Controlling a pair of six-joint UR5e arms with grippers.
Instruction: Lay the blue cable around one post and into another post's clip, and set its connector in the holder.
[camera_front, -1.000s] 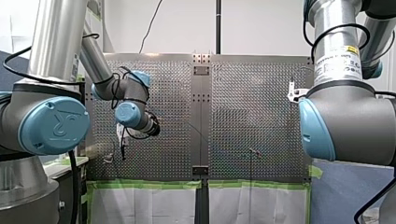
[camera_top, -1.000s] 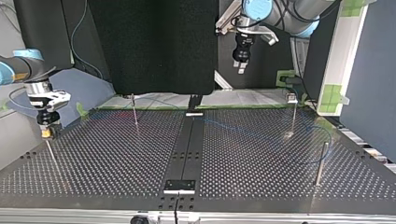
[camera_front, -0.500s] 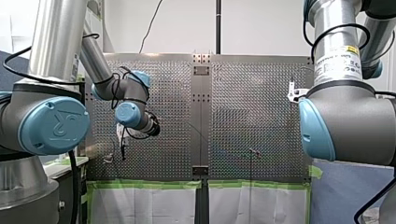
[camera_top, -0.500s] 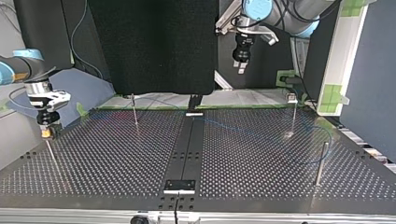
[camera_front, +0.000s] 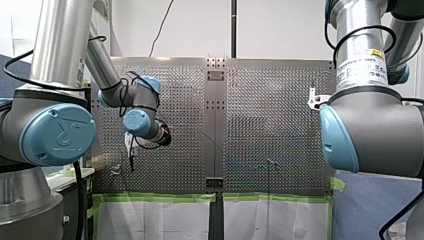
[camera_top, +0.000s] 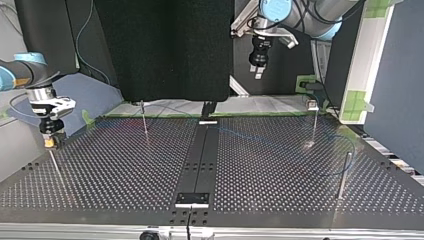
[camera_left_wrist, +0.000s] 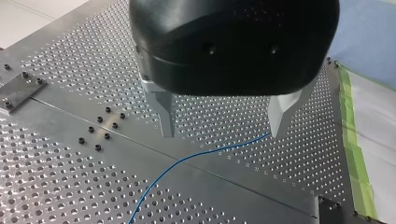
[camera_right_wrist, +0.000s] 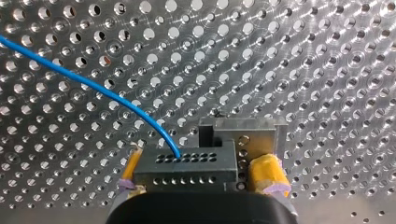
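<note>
In the right wrist view the blue cable (camera_right_wrist: 116, 100) runs into a black connector (camera_right_wrist: 184, 164). The connector sits against a metal holder (camera_right_wrist: 243, 126), between the yellow pads (camera_right_wrist: 267, 173) of my right gripper (camera_right_wrist: 198, 173). That gripper is open; one pad is close to the connector's side, the other stands off it. At the top view's left my right gripper (camera_top: 49, 143) hangs low over a thin post (camera_top: 56, 167). My left gripper (camera_left_wrist: 224, 126) is open and empty, high above the cable (camera_left_wrist: 196, 156). It hangs over the table's far edge (camera_top: 257, 72).
Thin posts stand on the perforated table (camera_top: 115, 170): one near the far edge (camera_top: 144, 120), one with a clip on top (camera_top: 313, 117), one at the right (camera_top: 342, 175). The faint blue cable (camera_top: 350, 150) curves by that right post. A dark strip (camera_top: 202, 155) runs down the middle.
</note>
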